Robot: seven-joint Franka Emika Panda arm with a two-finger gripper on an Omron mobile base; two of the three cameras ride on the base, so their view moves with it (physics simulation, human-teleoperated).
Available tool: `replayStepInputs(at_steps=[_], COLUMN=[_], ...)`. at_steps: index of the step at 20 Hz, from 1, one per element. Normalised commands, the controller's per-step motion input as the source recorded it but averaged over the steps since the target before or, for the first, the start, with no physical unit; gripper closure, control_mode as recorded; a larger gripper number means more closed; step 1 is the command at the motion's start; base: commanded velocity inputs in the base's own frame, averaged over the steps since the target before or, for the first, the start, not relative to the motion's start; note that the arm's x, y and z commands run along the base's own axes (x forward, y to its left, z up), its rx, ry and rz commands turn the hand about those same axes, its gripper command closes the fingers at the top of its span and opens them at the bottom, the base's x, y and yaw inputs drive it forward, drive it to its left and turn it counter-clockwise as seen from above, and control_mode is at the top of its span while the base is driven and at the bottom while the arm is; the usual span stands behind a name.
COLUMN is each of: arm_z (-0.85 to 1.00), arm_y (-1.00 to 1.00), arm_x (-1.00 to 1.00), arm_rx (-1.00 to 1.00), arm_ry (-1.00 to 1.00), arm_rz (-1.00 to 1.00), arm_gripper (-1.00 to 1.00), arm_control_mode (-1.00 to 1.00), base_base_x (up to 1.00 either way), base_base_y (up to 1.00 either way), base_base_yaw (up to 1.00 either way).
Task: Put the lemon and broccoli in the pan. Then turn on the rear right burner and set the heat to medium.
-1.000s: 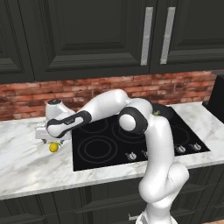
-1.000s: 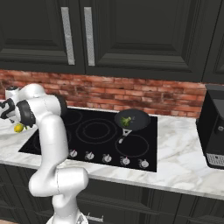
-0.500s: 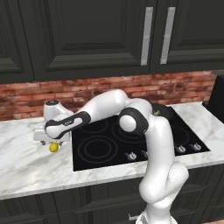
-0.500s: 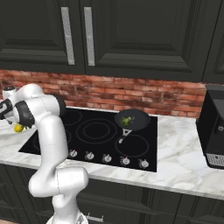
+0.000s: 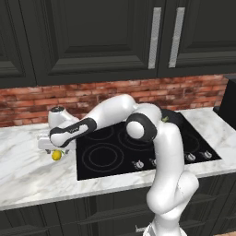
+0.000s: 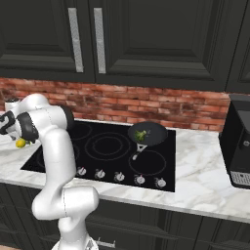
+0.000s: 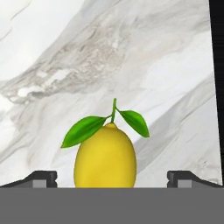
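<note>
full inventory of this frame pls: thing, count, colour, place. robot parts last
small yellow lemon with green leaves: 1, yellow, on the marble counter left of the cooktop, between the open claw's tips
small dark green broccoli floret: 1, green, inside the pan
round shallow dark pan: 1, dark grey, on the rear right burner, handle toward the front
black glass cooktop: 1, black, set into the counter, knobs along its front edge
white marble counter: 1, white-grey, under the cabinets
red brick backsplash: 1, red-brown, behind the counter
dark upper cabinets: dark, above
black appliance: 1, right end of counter
white robot arm: 1, reaching left
claw: 1, open, over the lemon
</note>
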Motion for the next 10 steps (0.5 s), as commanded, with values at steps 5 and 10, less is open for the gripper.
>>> replayStepInputs(at_steps=[5, 10], arm_z=[-0.05, -0.09], arm_y=[-0.01, 0.0], arm_x=[-0.1, -0.01], arm_rx=[0.0, 0.0], arm_ry=[0.0, 0.0], arm_rz=[0.0, 0.0], arm_gripper=[-1.0, -1.0], arm_control_mode=[-1.0, -1.0], base_base_x=[0.0, 0.0], base_base_y=[0.0, 0.0], base_base_yaw=[0.0, 0.0])
